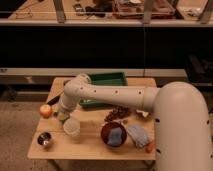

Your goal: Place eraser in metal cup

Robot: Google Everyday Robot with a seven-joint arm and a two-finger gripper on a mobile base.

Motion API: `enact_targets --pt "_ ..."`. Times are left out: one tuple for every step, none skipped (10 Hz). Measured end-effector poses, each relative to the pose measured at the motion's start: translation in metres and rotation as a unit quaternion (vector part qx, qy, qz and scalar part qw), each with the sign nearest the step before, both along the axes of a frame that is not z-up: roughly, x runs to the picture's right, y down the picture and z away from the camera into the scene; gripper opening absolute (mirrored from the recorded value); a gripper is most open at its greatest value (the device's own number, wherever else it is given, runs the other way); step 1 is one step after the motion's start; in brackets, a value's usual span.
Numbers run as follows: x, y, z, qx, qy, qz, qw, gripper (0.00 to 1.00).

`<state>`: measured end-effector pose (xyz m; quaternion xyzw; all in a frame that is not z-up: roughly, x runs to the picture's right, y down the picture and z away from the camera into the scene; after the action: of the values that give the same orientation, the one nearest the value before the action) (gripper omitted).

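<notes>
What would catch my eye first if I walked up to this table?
The big white robot arm reaches across the wooden table from the right. Its gripper is low at the left side, between an orange fruit and a white cup. A shiny metal cup sits near the front left corner, and a green tray lies at the back, behind the arm.

Rounded white arm [115, 93] (small dark dots)
</notes>
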<state>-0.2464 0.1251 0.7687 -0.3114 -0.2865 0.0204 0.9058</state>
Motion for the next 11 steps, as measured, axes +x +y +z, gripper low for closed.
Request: enact_targets --pt "-0.001 0.0 -0.001 -0.002 -0.003 0.0 1.0 0.05" --pt "-0.001 -0.001 -0.003 -0.004 -0.006 0.004 1.0 0.01" --pt "0.0 -0.005 -0.004 -0.004 -0.008 0.007 0.9999 0.0" --pt "0.002 -0.02 -0.009 -0.001 -0.013 0.017 0.9998 0.0" --pt "0.004 -0.03 -0.013 0.0 -0.017 0.023 0.9996 0.0" --pt "0.007 -0.048 -0.019 0.0 -0.024 0.034 0.9992 0.0" --pt "0.01 -0.067 -0.026 0.001 -0.032 0.045 0.9985 0.0" --pt "0.017 -0.091 -0.037 -0.001 -0.045 0.059 0.9972 0.0" --pt "0.023 -0.107 -0.047 -0.002 -0.058 0.065 0.9962 0.0" --pt "0.03 -0.115 -0.054 -0.007 -0.07 0.066 0.9953 0.0" --pt "0.042 -0.12 -0.065 -0.018 -0.09 0.064 0.9937 0.0"
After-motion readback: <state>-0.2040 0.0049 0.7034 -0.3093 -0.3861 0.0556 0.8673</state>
